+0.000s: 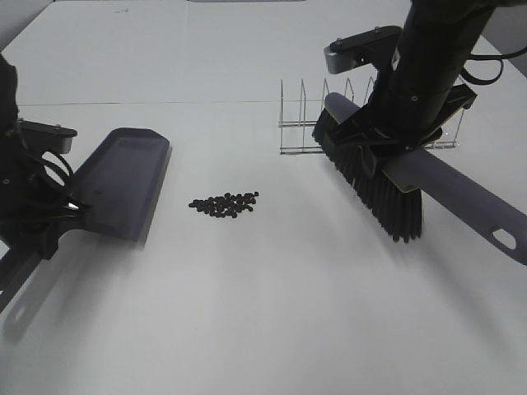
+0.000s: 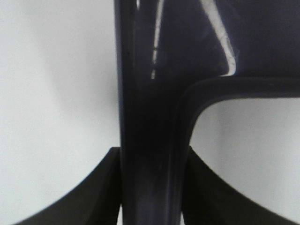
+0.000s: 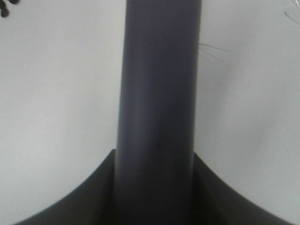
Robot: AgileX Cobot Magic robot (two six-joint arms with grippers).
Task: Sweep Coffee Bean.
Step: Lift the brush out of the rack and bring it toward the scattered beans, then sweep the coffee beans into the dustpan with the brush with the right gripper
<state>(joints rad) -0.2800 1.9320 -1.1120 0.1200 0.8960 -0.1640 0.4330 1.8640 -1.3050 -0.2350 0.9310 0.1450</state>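
Note:
A small loose cluster of dark coffee beans (image 1: 224, 204) lies on the white table (image 1: 272, 313), a few showing at a corner of the right wrist view (image 3: 5, 8). A dark grey dustpan (image 1: 122, 183) is held left of the beans, mouth toward them. My left gripper (image 1: 51, 220) is shut on the dustpan's handle (image 2: 150, 154). A brush (image 1: 375, 181) with black bristles hangs right of the beans, above the table. My right gripper (image 1: 395, 140) is shut on the brush's grey handle (image 3: 159, 117).
A wire dish rack (image 1: 329, 115) stands behind the brush at the back right. The brush handle's far end (image 1: 502, 234) reaches toward the right edge. The left arm's body (image 1: 16, 181) sits at the left edge.

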